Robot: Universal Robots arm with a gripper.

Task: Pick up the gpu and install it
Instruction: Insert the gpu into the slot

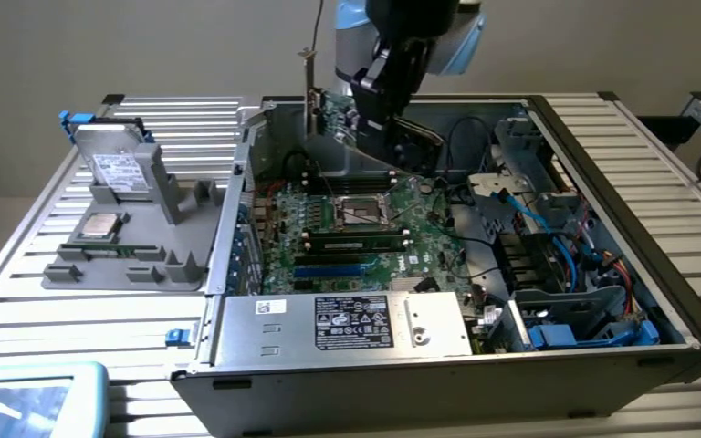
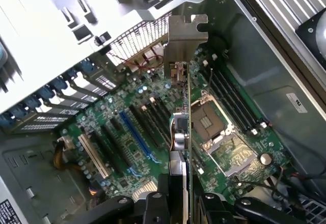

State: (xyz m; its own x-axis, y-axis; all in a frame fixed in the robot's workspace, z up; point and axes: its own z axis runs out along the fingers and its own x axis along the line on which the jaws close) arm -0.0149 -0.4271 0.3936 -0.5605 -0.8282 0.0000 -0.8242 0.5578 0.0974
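1. The exterior view looks obliquely down, from farther off, on the whole open black metal computer case (image 1: 448, 394).
2. The wrist view looks down, close, along the thin green gpu (image 2: 181, 127) edge.
3. Both share the green motherboard (image 1: 430, 248) (image 2: 104, 119).

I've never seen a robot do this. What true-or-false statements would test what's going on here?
1. The gripper holds the graphics card over the open computer case. True.
2. The card already sits in a slot on the motherboard. False: it hangs above it, clamped in the gripper.
3. The silver drive stands in the grey tray outside the case. True.
4. The small square chip lies inside the case. False: it lies on the tray.
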